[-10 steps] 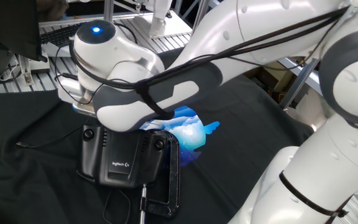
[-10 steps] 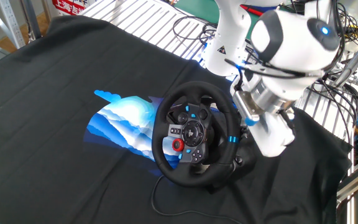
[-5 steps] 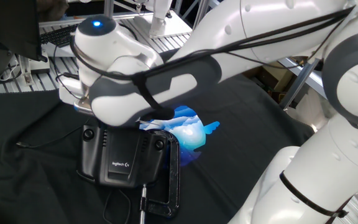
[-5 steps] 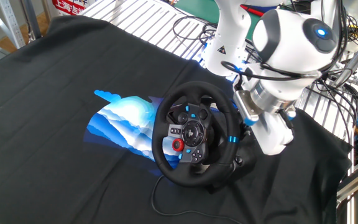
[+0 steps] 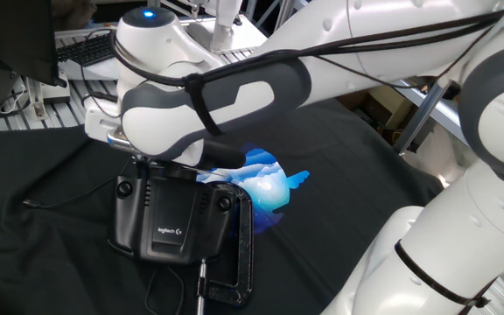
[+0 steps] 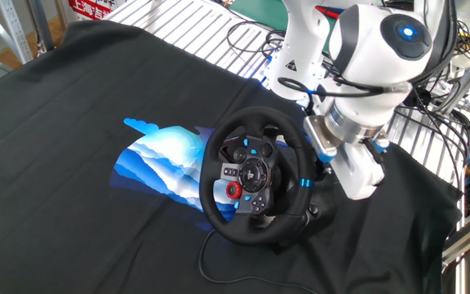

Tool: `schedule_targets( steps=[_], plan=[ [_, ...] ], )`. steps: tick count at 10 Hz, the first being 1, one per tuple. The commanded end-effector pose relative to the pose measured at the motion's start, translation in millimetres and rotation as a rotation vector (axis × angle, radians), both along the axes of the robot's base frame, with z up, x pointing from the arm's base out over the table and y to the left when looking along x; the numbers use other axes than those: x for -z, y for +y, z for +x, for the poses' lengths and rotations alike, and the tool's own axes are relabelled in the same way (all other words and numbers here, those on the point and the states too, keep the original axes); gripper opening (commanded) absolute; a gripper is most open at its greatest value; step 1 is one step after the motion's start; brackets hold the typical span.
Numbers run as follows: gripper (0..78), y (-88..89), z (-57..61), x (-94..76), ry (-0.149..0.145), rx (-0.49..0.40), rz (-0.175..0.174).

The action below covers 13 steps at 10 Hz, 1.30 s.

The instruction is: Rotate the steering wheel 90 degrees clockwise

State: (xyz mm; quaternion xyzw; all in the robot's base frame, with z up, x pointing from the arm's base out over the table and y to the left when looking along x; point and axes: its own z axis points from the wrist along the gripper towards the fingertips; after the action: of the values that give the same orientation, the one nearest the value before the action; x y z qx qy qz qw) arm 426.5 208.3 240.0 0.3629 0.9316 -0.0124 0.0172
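Steering wheel (image 6: pixel 255 175) is seen in the other fixed view as a black round rim with a button hub, a red dial and a small light-blue stripe on its right side. It stands tilted on the black cloth (image 6: pixel 72 122) that covers the table, next to a blue and white printed patch (image 6: pixel 161 163). The gripper (image 6: pixel 321 167) is at the right edge of the rim, close by the light-blue stripe, and the white wrist body of the arm (image 6: pixel 365 73) is above and behind it. The jaws are hidden by the wrist and the rim, so I cannot tell if they are apart or clamped on the rim.

From one fixed view, the wheel is almost fully covered by the grey and white arm link (image 5: pixel 208 105). Below the link sits the black Logitech base (image 5: pixel 173 219), and a metal C-clamp (image 5: pixel 239 262) is at its right side with its screw handle toward the camera. The jaws do not show here.
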Motion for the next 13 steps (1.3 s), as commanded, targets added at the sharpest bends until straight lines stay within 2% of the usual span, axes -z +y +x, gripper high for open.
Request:
schedule_targets(
  steps=[1,2,5,6,7,8,10,13],
  plan=[
    [1.5,0.7,-2.0,-23.0,0.05,-0.018,0.035],
    [1.5,-0.1,-3.5,-30.6,0.058,-0.021,0.049],
    [1.5,-2.6,-7.0,-44.7,0.07,-0.052,0.048],
    [1.5,-2.6,-7.0,-44.7,0.07,-0.052,0.048],
    [1.5,-4.9,-8.5,-58.4,0.094,-0.054,0.053],
    [1.5,-6.8,-8.4,-70.1,0.105,-0.051,0.058],
    [1.5,-8.0,-6.7,-79.8,0.115,-0.049,0.062],
    [1.5,-9.3,-3.7,-90.7,0.114,-0.068,0.06]
  ],
)
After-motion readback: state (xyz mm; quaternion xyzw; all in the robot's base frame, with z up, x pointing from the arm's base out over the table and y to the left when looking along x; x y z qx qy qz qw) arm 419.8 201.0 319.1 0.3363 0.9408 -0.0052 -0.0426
